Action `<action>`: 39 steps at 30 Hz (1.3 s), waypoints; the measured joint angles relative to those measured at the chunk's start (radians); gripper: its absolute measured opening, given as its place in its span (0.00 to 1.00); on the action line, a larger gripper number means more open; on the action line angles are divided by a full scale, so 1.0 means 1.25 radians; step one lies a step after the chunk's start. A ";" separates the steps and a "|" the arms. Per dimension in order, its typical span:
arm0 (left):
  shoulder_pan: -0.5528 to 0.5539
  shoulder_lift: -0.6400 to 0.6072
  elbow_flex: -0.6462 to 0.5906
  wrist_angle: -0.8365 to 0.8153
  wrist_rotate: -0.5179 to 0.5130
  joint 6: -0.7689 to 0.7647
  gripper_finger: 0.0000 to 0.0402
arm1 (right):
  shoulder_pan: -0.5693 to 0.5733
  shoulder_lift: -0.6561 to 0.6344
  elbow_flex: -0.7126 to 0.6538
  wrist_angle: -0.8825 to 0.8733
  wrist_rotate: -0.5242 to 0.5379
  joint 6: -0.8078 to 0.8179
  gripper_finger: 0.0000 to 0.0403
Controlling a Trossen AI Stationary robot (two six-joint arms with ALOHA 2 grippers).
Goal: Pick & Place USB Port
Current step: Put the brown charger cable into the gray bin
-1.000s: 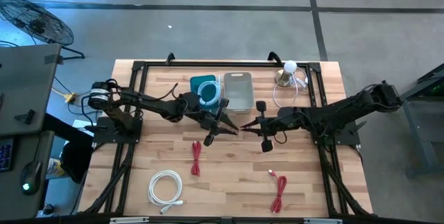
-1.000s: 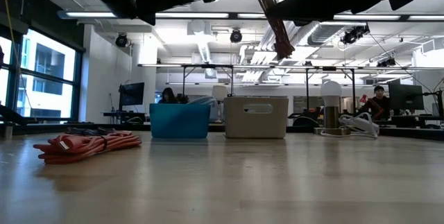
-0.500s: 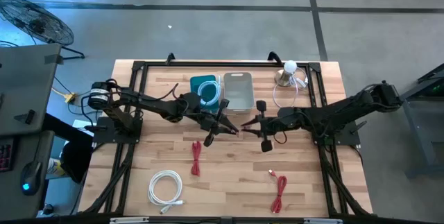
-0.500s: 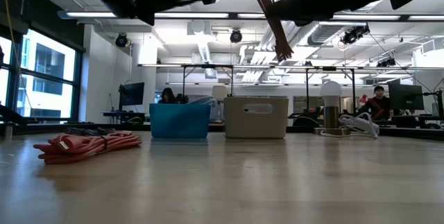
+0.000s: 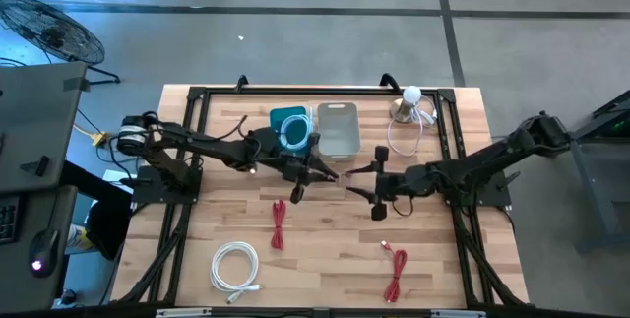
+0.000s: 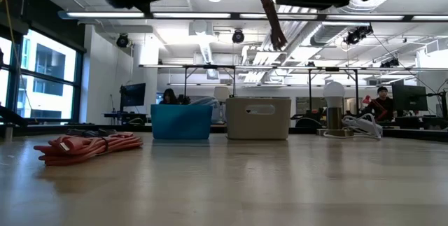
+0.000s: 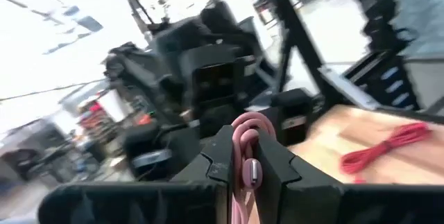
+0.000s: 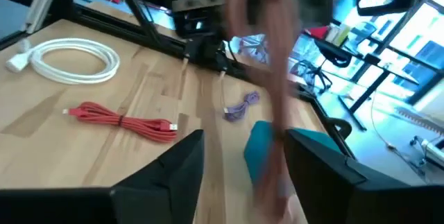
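Observation:
A pinkish-red USB cable bundle [image 7: 247, 135] sits between the fingers of my left gripper [image 5: 328, 172], which is shut on it above the table's middle. In the low view the cable [image 6: 269, 12] hangs down slantwise from above, well clear of the table. My right gripper [image 5: 360, 182] stands just right of it, open, with its fingers apart on either side of the blurred cable [image 8: 267, 64] and touching nothing. The blue bin [image 5: 290, 126] and the grey bin [image 5: 338, 129] stand side by side just beyond the grippers. My left gripper pinches the cable bundle between its two fingers, and a loop [image 7: 250, 121] sticks out past the fingertips. The fingers come about level from the table's left. The cable is lifted clear, and its free part [image 6: 274, 33] hangs below the hold.
Two red cable bundles lie on the table, one at near centre-left [image 5: 278, 224] and one at near right [image 5: 396, 271]. A white coiled cable [image 5: 234, 264] lies near left. A lamp [image 5: 409, 101] with a white cord stands at the far right.
My right gripper has opened and let go of the pinkish-red cable. The cable stays in my left gripper, lifted clear, and now hangs shorter and more slanted.

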 joint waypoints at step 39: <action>-0.069 -0.216 -0.002 -0.112 -0.484 -0.038 0.06 | 0.073 0.060 -0.001 0.146 0.124 -0.230 0.41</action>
